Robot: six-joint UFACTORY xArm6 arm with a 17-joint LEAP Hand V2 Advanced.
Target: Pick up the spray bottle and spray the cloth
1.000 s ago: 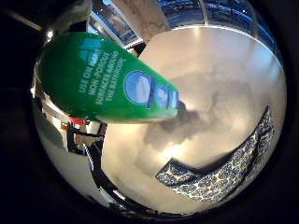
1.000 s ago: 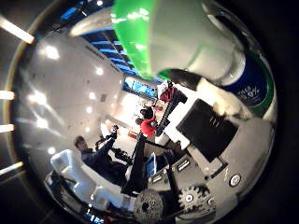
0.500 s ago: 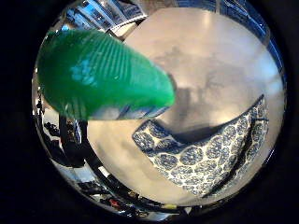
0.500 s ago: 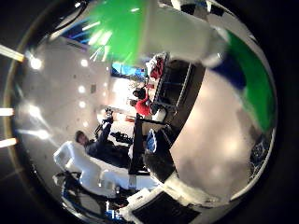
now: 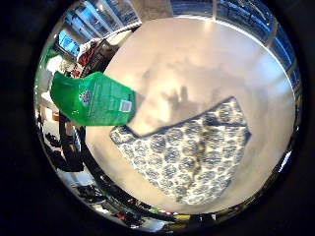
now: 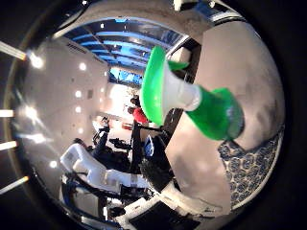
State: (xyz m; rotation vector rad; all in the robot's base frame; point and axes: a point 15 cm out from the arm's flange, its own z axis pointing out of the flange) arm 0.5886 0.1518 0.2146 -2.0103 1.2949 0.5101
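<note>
Closest to the palm, the spray bottle (image 5: 93, 98) is seen at the bench edge. Its base end is just beside one corner of the cloth (image 5: 189, 152). Whether it's hanging in the air or resting on the bench (image 5: 197, 59) can't really be told. No part of the hand is clearly made out in either view, so whether it's clamped on the bottle or spread can't be told either.

The cloth is laid out flat on the bench, a bit rumpled, with a shadow thrown across its near edge. Beyond the bench only the room is seen.

Step-wise, it looks like the aiming bit between pick-up and spraying. From the thumb-side view the green trigger head (image 6: 156, 84) seems to be pointed off toward the room, away from the cloth. So a turn of the bottle is probably called for until the nozzle faces the cloth, and then a squeeze on the trigger. A secure hold would need to be confirmed first.

Compared with half a second ago, far less of both views is filled by the bottle, so it's probably further from the palm now. Much more of the cloth is taken in, though the whole picture has shifted, so that part is put down to the camera moving.
</note>
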